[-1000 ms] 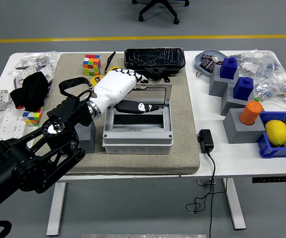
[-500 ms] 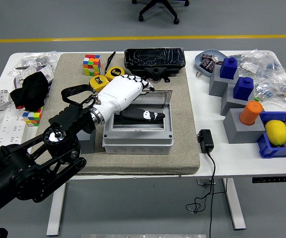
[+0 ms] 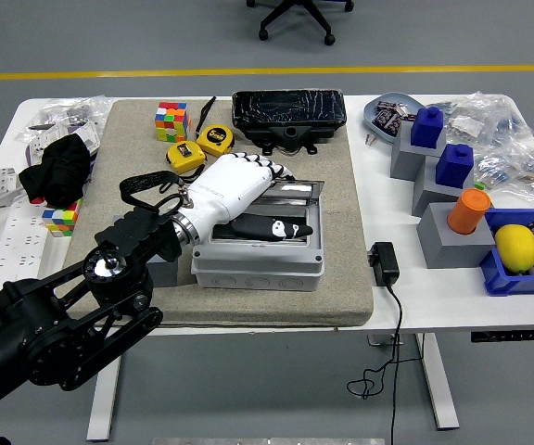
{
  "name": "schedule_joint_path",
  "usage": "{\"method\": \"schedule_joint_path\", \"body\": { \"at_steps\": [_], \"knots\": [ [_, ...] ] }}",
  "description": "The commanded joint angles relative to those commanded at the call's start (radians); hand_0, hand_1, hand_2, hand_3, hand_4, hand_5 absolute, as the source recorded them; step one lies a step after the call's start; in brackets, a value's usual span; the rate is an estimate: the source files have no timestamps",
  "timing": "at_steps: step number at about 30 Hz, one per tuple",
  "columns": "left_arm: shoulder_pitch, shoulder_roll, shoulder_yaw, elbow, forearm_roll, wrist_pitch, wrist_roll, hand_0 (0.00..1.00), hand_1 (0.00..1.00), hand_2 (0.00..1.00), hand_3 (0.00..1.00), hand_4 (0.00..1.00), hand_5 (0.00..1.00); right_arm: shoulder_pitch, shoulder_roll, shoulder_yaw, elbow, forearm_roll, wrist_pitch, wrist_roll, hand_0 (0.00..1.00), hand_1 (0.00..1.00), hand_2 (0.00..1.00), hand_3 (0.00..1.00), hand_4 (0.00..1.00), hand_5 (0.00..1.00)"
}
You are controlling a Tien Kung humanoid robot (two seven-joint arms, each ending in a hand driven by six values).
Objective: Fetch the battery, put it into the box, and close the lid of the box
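My left hand [image 3: 239,190] is behind raised lid [image 3: 290,199] of grey box [image 3: 258,250], pushing it forward so box shuts. Lid still raised, not fully closed I think. Fingers stretched out, together, holding nothing. Arm comes from near left, reaching up over pad [image 3: 341,278]. Battery: cannot see it, probably inside box under lid. Right hand not seen.
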Motion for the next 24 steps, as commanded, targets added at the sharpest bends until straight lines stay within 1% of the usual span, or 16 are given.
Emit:
{"method": "schedule_joint_path", "body": {
  "at_steps": [14,24],
  "knots": [
    [0.014,-0.001,0.001,-0.029,0.008,-0.011,0.016,0.720,0.811,0.763,0.738,0.998,0.998,0.003,0.000,0.005,0.000,-0.002,-0.001,0.000,0.877,0.838,0.783,0.826,0.998,0.998],
    [0.029,0.007,0.008,-0.044,0.011,-0.020,0.019,0.719,0.813,0.765,0.738,0.998,0.998,0.000,-0.004,0.005,0.000,-0.006,-0.001,-0.002,0.877,0.838,0.783,0.827,0.998,0.998]
  ]
}}
